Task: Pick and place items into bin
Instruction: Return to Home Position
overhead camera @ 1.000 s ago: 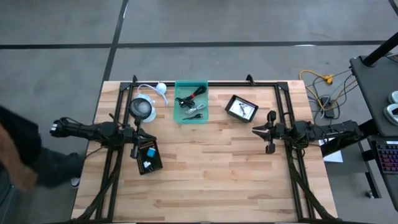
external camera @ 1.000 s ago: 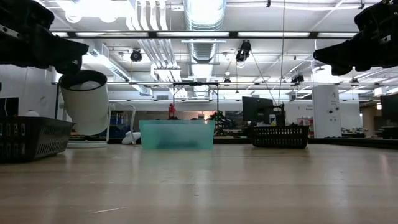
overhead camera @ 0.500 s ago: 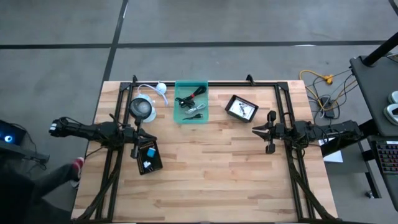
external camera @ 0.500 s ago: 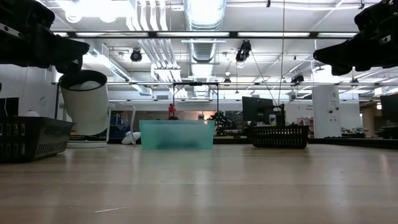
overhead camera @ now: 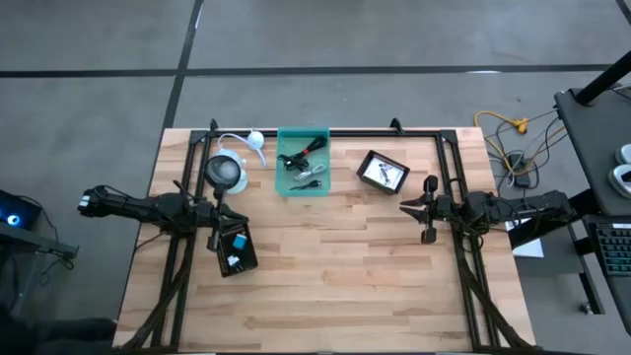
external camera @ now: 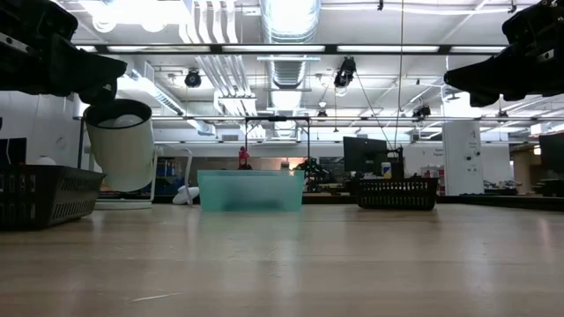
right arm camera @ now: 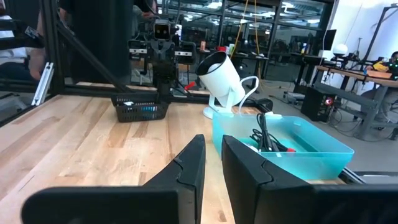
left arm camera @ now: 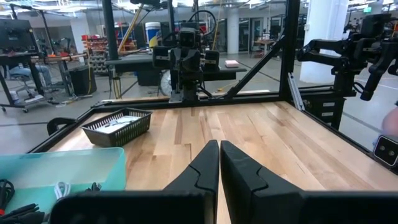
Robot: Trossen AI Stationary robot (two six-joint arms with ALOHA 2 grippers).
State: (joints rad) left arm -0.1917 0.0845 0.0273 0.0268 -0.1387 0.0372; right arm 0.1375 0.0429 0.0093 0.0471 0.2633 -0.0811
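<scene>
1. Black cables (overhead camera: 299, 158) lie heaped in the green bin (overhead camera: 281, 187), one of them with a touch of red (overhead camera: 317, 146) at the end nearest the table's far edge. A pale silvery piece (overhead camera: 312, 177) rests beside them, toward the bin's near end.
2. From the right wrist view, the cables (right arm camera: 264, 138) stand up a little above the bin's translucent wall (right arm camera: 311, 158).
3. The bin sits on the wooden table (overhead camera: 335, 276), at the middle of its far edge.
4. Just to the bin's right stands a black basket (external camera: 397, 194), turned at an angle, with white cards (overhead camera: 385, 174) in it.
5. To the bin's left stands a white lamp-like device (overhead camera: 226, 172) on a round base. Its head is tilted, and a white cord (overhead camera: 244, 139) curls behind it.
6. A second black basket (external camera: 44, 194) sits nearer the front on the left side. It holds small bits that I cannot make out.
7. The left gripper (left arm camera: 219, 146) hangs above the table at the left side, between the white device and that second basket. Its fingers (left arm camera: 202, 168) are pressed together with only a hairline between them, holding nothing.
8. The right gripper (right arm camera: 213, 140) hangs above the table at the right side, well apart from the bin. Its fingers (right arm camera: 189, 162) stand a narrow slit apart, with nothing between them.
9. Both arms point inward, facing one another across the bare middle of the table.
</scene>
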